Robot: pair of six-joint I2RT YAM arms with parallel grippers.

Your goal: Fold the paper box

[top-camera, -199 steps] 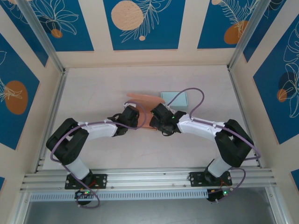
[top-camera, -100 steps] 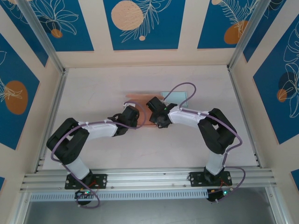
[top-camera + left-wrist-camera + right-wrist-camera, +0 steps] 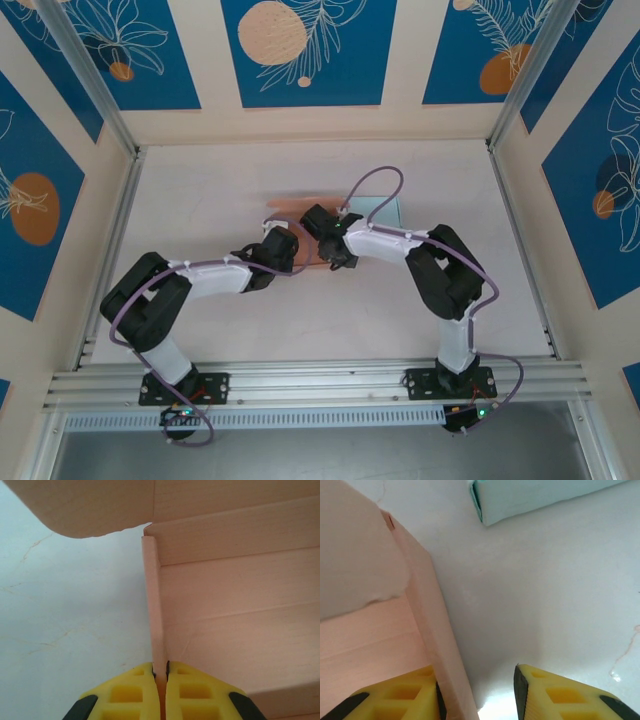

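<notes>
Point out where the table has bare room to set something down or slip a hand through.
Free: the table left of the paper box up to the side rail, the far-right stretch beyond the teal box, and the near strip along the front rail. Crowded: the centre, where left claw and right claw meet at the box.

Left tool (image 3: 296, 252) and right tool (image 3: 322, 236) at the pink paper box (image 3: 287, 209)

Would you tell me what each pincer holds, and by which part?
Left pincer: the paper box, pinched by a thin upright side wall. Right pincer: open astride another wall, gripping nothing.
</notes>
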